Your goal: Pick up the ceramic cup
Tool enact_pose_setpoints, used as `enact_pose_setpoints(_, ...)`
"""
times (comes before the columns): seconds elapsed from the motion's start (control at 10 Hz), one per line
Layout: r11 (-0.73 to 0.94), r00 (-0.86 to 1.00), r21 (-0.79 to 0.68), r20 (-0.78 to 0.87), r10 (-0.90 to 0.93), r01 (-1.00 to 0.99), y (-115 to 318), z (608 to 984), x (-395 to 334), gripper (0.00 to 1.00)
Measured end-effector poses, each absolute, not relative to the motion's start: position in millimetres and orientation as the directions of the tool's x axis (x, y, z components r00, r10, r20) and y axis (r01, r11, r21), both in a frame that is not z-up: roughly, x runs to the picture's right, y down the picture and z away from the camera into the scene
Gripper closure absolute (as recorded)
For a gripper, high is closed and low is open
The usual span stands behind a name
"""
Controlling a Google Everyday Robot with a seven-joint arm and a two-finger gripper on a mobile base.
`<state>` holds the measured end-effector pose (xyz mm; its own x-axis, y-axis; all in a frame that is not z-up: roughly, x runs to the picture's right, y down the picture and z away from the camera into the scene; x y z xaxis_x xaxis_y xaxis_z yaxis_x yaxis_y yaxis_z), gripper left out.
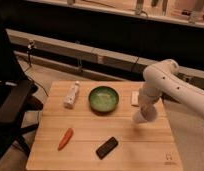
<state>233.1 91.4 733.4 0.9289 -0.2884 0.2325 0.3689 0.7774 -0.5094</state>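
Note:
A small white thing (134,98), which seems to be a flat block, sits on the wooden table (145,150) just right of the green bowl (103,99). The arm partly hides it. My white arm (165,80) comes in from the right and bends down over the table. My gripper (141,118) hangs at its lower end, well above the table, just in front of the white thing and slightly to its right. I cannot tell whether it holds anything.
A white bottle (71,94) lies at the table's back left. An orange carrot (65,138) lies at the front left and a black bar (107,147) at the front middle. A dark chair (10,110) stands left of the table.

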Motion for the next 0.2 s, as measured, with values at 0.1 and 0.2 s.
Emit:
enact_pose_setpoints(0.1,0.778,0.928,-0.508,0.233,-0.289,0.37,90.0,733.0,232.4,1.0)
enact_pose_setpoints(0.2,0.778,0.928,-0.508,0.234,-0.289,0.37,88.6,732.6,232.2,1.0)
